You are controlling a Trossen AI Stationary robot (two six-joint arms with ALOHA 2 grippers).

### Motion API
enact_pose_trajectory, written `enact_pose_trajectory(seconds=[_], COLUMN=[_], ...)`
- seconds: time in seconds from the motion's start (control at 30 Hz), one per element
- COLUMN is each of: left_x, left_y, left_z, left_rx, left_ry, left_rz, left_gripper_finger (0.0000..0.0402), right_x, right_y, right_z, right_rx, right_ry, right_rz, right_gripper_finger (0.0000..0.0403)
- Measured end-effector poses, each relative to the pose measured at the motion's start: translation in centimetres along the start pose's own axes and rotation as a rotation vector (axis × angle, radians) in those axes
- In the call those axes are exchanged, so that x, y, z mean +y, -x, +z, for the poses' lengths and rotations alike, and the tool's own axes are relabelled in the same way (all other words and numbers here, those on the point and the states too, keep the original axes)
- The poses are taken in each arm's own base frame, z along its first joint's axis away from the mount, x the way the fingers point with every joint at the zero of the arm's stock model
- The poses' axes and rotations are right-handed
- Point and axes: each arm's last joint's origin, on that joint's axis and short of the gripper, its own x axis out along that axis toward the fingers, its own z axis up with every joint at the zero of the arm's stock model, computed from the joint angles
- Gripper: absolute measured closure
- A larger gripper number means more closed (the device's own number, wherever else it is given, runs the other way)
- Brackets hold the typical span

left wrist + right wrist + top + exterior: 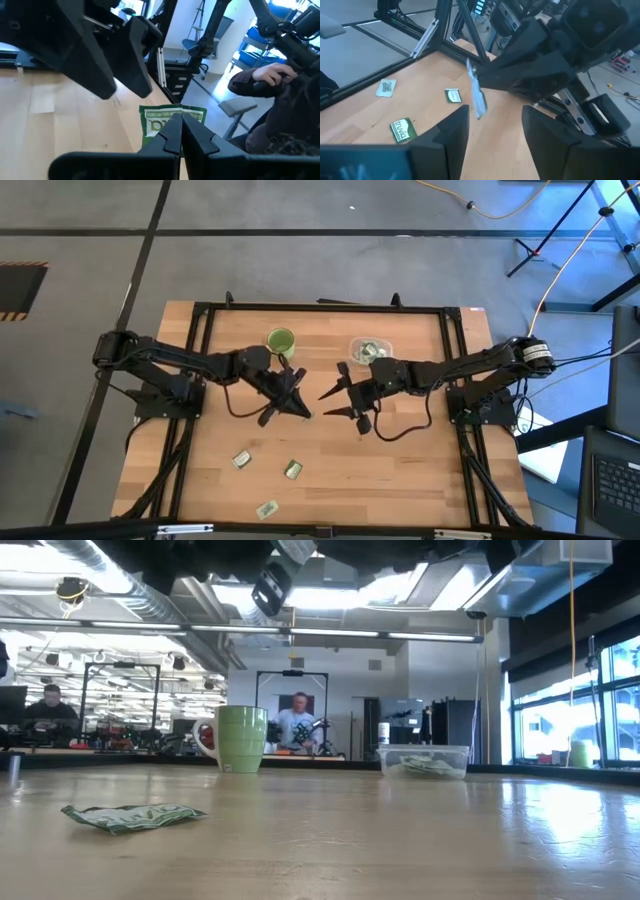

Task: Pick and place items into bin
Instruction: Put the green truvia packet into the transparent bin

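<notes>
Packet (172,119), flat green foil, pinched in left claw (180,131).
Right claw (492,122) spread, beside clear rounded bin (370,350).

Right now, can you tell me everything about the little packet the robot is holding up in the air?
The small flat rectangular packet with a green and white printed wrapper is pinched at one edge in the left gripper, whose jaws are closed on it. It looks like thin, slightly crinkled paper or foil. It hangs above the wooden table, near the middle, touching nothing but the jaws. From the right wrist view it shows edge-on, a thin pale strip.
</notes>
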Motion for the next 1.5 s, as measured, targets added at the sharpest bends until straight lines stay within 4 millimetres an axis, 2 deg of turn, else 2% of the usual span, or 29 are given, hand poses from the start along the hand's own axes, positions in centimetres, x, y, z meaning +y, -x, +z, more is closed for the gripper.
enact_pose_trajectory(seconds=[0.77,0.93,1.5], left_x=[0.9,0.9,1.0], left_y=[0.9,0.9,0.9], left_z=[1.3,1.4,1.4], left_rx=[-0.106,-0.108,-0.109], left_ry=[-0.080,-0.082,-0.108], left_rz=[0.004,0.005,0.014], left_gripper_finger=[0.0400,0.0397,0.0399], right_x=[-0.2,-0.2,-0.2], right_y=[0.0,0.0,0.0], right_z=[0.5,0.6,0.6], right_rx=[-0.055,-0.056,-0.064], right_ry=[0.003,-0.020,-0.018], right_rz=[-0.021,-0.020,-0.023], right_gripper_finger=[0.0218,0.0246,0.0380])
